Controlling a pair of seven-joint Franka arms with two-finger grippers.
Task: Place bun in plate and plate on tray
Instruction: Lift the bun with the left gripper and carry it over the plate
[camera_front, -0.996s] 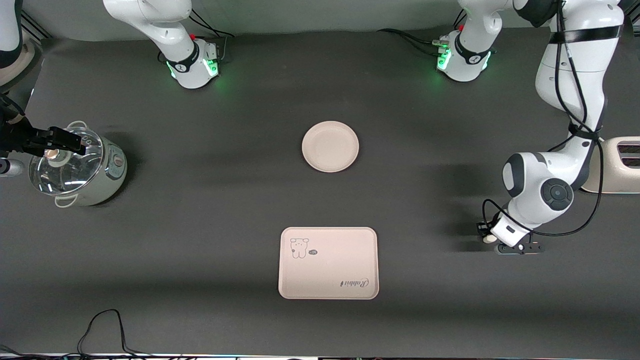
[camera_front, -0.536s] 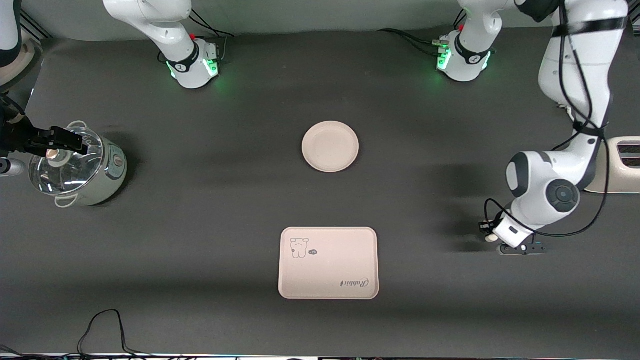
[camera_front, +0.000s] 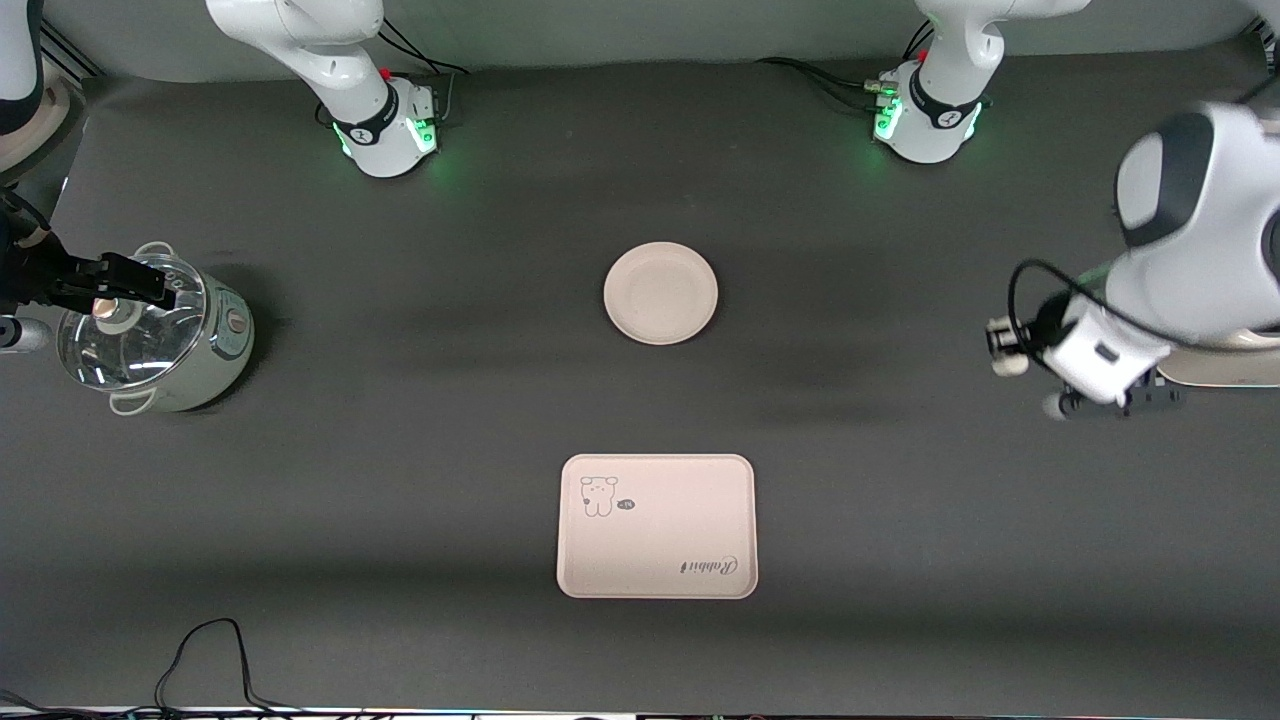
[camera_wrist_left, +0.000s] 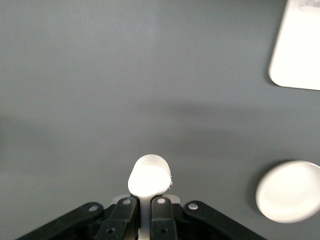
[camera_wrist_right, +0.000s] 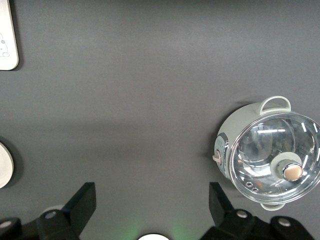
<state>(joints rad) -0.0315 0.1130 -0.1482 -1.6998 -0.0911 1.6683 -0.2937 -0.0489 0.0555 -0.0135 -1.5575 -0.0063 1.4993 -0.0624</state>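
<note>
near: cream-pink rectangular tray by tabletop's front edge, bare | mid: round cream-beige shallow plate at tabletop centre, toward right arm's end from left end effector | clamped on small cream-white bun, aloft over left arm's end, nearer arm | right end effector apart over glass-lidded pot, waiting

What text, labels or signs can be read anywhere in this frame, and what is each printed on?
"Rabbit": dark script, upside down in the front view, on the cream-pink rectangular tray, at the corner toward the left arm's end.
Small dark tag beside the bear drawing on the same tray: too small to read.
Grey cooking pot with glass lid: no readable markings.
</note>
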